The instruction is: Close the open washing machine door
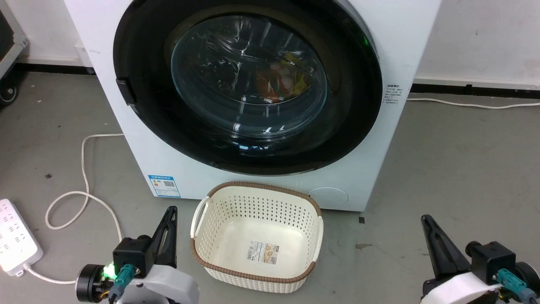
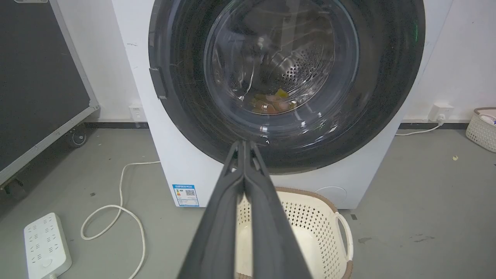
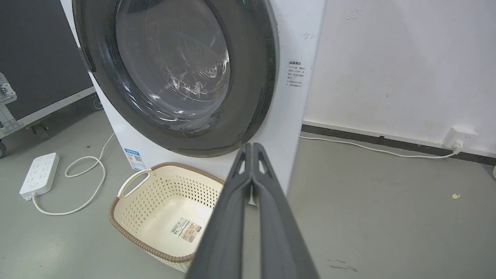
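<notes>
We see the big white front-loading washing machine (image 1: 168,169) standing on the grey floor, its top cut off in every view. Its large round door with the glossy black rim and bulging clear glass window (image 1: 249,84) lies flat against the machine's front. We cannot tell whether it is latched. Behind the glass, reflections blur the perforated steel drum, and some orange and yellow items (image 1: 280,82) inside are too indistinct for us to name.

A cream perforated plastic basket with a brown woven rim (image 1: 253,202) sits on the floor just in front of the machine, below the door. In the left wrist view its left side is hidden behind the fingers.

The left gripper (image 1: 171,215) hovers beside the basket's left edge. The right gripper (image 1: 427,221) is well apart on the other side. In their wrist views, each pair of long dark fingers is pressed together with nothing between them.

A white power strip (image 1: 14,236) is cut by the frame's left edge, and its white cable (image 1: 84,169) loops towards the machine. The print on the small blue label (image 1: 164,185) is too small to read.
</notes>
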Available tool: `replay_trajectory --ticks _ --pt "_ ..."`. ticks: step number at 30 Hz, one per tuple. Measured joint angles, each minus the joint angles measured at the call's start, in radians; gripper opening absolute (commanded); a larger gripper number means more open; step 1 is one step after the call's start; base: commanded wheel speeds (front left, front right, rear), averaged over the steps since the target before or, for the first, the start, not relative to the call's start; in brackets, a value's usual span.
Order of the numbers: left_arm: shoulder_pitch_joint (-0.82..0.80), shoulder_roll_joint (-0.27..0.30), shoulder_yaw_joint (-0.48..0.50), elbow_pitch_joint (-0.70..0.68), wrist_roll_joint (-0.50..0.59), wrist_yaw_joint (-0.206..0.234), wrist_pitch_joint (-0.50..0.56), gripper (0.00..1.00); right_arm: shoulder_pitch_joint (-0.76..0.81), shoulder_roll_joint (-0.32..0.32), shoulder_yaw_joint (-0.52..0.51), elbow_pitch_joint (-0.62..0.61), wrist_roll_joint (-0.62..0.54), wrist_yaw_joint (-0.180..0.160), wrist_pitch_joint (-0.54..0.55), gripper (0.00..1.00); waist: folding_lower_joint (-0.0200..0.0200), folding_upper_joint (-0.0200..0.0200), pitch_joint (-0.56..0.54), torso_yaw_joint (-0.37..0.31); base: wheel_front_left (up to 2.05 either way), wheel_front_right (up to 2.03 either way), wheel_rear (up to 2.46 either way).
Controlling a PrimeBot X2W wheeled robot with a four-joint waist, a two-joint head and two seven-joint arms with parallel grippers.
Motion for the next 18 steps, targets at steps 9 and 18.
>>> replay_trajectory --ticks 9,18 --pt "0.009 0.0 0.002 -0.013 0.008 0.009 0.019 0.0 -0.002 0.0 0.007 -0.009 -0.003 0.0 0.016 0.0 0.0 0.0 0.0 0.0 0.0 0.0 0.0" --pt "0.009 0.0 0.004 -0.027 0.012 0.018 0.035 0.0 -0.003 0.0 0.013 -0.016 -0.01 0.0 0.036 0.0 0.0 0.0 0.001 0.0 0.0 0.0 0.0"
